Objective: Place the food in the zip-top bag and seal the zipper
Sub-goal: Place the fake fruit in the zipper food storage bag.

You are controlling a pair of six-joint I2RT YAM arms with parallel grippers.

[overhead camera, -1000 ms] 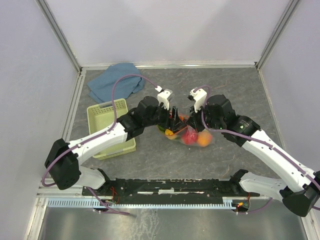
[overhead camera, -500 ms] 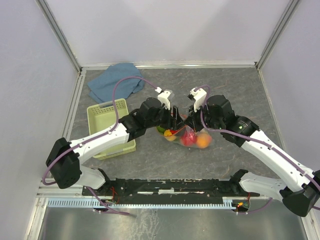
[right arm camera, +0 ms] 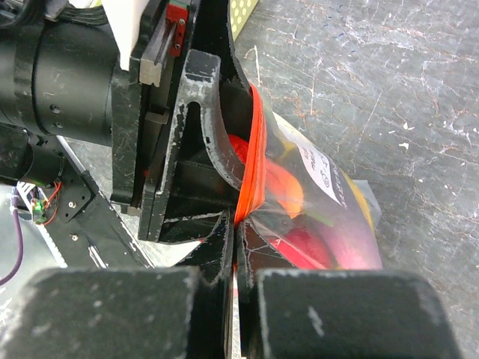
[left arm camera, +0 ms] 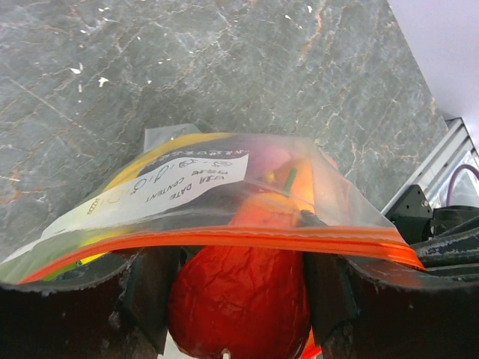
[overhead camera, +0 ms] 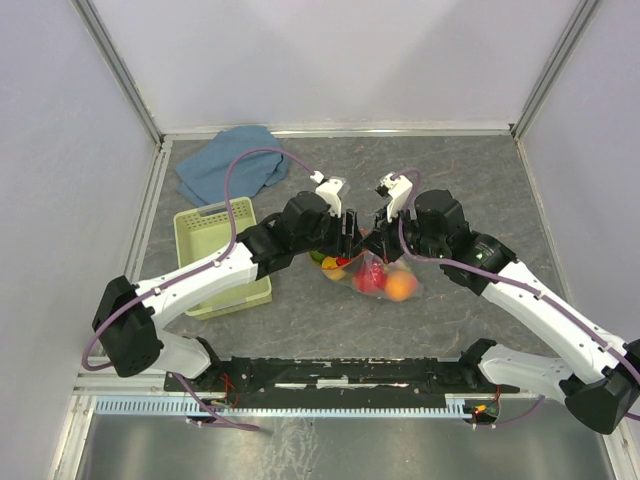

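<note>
The clear zip-top bag (overhead camera: 378,277) hangs between both arms at mid-table, with red, orange and yellow food (overhead camera: 399,286) inside. In the left wrist view its orange zipper (left arm camera: 224,241) runs across my left gripper (left arm camera: 239,296), whose fingers (left arm camera: 153,292) press on a wrinkled red fruit (left arm camera: 239,314) at the bag's mouth. My right gripper (right arm camera: 233,247) is shut on one end of the zipper (right arm camera: 251,172), holding that edge up. The bag's white label (left arm camera: 187,183) faces the left camera. No slider tip shows.
A pale green basket (overhead camera: 222,252) stands left of the bag, under the left arm. A blue cloth (overhead camera: 230,165) lies at the back left. Metal rails edge the table on all sides, and both arms crowd close together over the bag.
The left gripper's fingers have closed in a little round the red fruit. The bag and its food have sagged slightly towards the near side. The right gripper has kept its pinch.
</note>
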